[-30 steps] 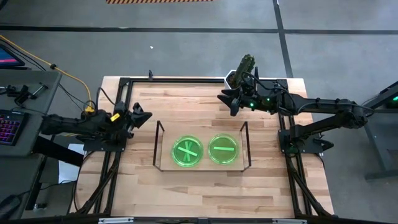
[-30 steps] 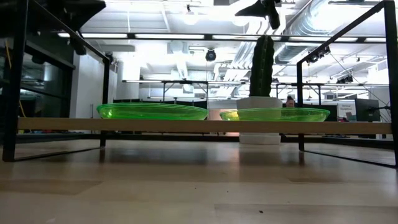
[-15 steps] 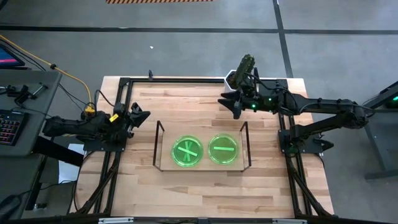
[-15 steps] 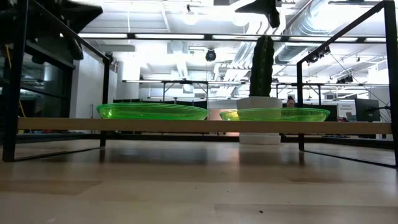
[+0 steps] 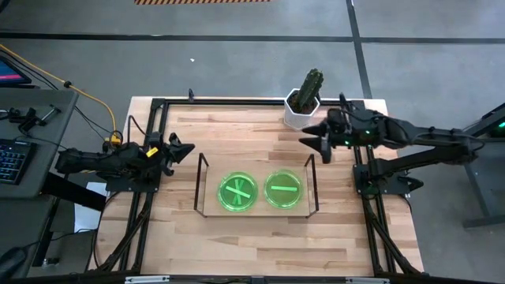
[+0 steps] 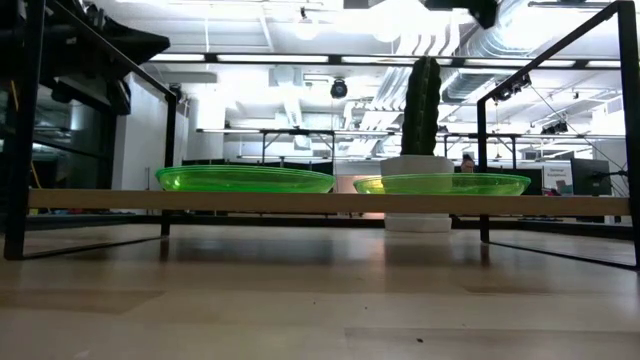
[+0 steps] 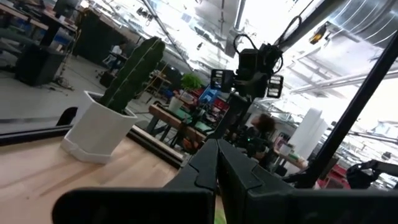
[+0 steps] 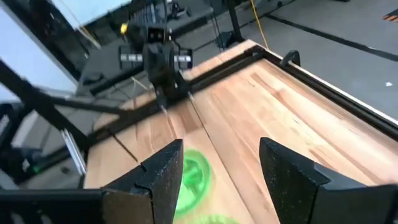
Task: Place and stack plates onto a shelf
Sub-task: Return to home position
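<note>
Right gripper: upper right of the high view, above the table's right half. Its fingers are about half open with nothing between them.
Right arm: reaches in from the right edge of the high view and lies across the black frame.
Left gripper: left of centre in the high view, at the table's left edge and pointing toward the shelf. In its wrist view the fingers are pressed together and empty.
Cactus: in a white pot at the top of the table, just up and left of the right gripper. In the low view it stands right of centre, behind the shelf.
Shelf: centre of the high view, in the lower middle of the table, close to both grippers in that view. Its wood-coloured board crosses the middle of the low view.
Plates: all on the shelf board, in two piles side by side.
Left pile: its stripes cross in an X; how many plates it holds cannot be told.
Right pile: shows one stripe lying level, just beside the left pile.
</note>
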You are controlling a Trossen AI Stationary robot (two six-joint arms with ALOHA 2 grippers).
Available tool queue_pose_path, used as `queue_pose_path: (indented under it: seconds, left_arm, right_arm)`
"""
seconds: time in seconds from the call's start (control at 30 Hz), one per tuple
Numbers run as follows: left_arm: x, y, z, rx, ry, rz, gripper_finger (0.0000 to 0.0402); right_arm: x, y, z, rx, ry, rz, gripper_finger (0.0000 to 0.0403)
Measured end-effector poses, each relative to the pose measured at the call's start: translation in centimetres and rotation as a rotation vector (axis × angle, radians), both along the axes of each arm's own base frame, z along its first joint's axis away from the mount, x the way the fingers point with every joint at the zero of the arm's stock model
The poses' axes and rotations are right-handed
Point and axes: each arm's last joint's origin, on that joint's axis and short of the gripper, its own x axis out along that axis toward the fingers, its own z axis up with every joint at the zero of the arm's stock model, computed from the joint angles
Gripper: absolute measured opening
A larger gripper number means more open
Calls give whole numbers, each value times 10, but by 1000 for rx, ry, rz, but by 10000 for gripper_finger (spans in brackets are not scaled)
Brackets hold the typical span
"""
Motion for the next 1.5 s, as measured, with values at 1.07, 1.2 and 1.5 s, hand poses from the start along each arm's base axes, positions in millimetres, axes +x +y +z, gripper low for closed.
queue_pose_path:
  seconds: [1.07, 1.2, 1.5]
  left_arm:
    - [0, 0, 0, 0, -1, -2, 1]
    - [0, 0, 0, 0, -1, -2, 1]
    - [0, 0, 0, 0, -1, -2, 1]
  right_arm:
    - [-90, 14, -175, 36, -504, 71, 1]
    - [-90, 14, -191, 19, -461, 71, 0]
    - [-88, 14, -203, -34, -326, 81, 0]
